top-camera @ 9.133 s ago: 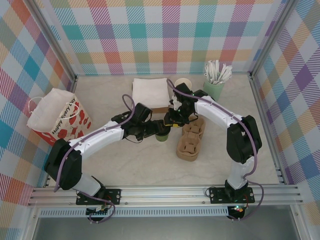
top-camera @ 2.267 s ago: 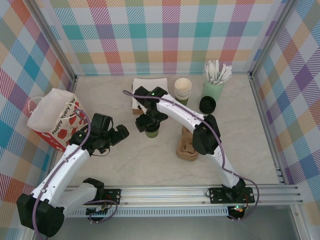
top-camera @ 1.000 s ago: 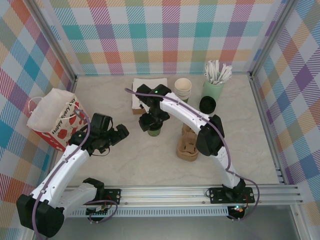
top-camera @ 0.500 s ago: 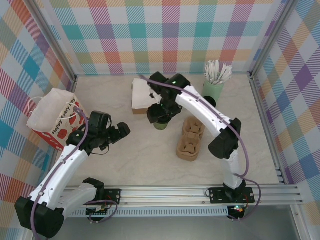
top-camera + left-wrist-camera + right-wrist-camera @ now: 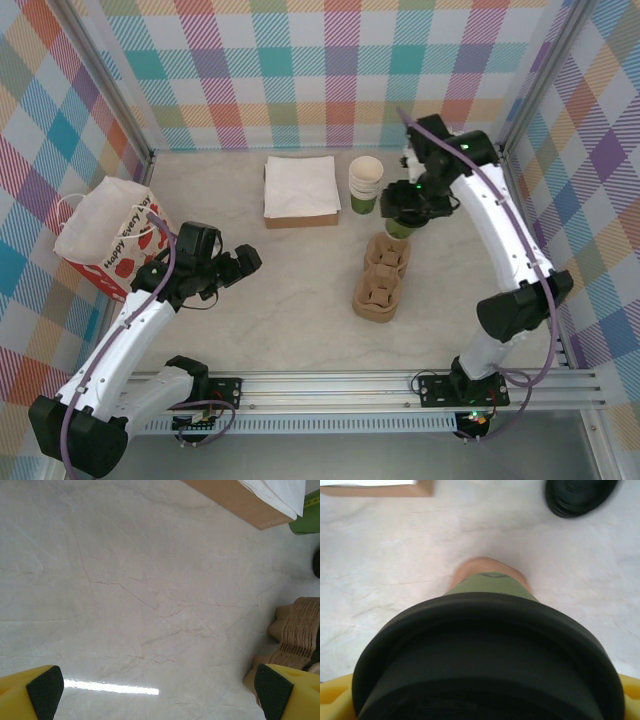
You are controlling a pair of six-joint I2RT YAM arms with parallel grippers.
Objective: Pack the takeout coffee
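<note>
Off to the left, the left claw (image 5: 159, 687) hangs open and empty over the bare pale marbled surface (image 5: 125, 580), well apart from the work. Mid-surface lie the moulded brown cardboard cup carriers (image 5: 380, 277), pockets vacant as far as can be seen. Just behind them the right claw (image 5: 404, 212) grips the small green paper cup with round black plastic lid (image 5: 490, 650). Judgement: lid fitted, cup in hand; seating it in a carrier or the white paper bag with red print (image 5: 112, 235) is not yet done. A stack of like green cups (image 5: 365, 183), a loose black lid (image 5: 577, 497) and white napkins on a brown box (image 5: 300, 185) stand close by; the stack is the nearest obstruction.
</note>
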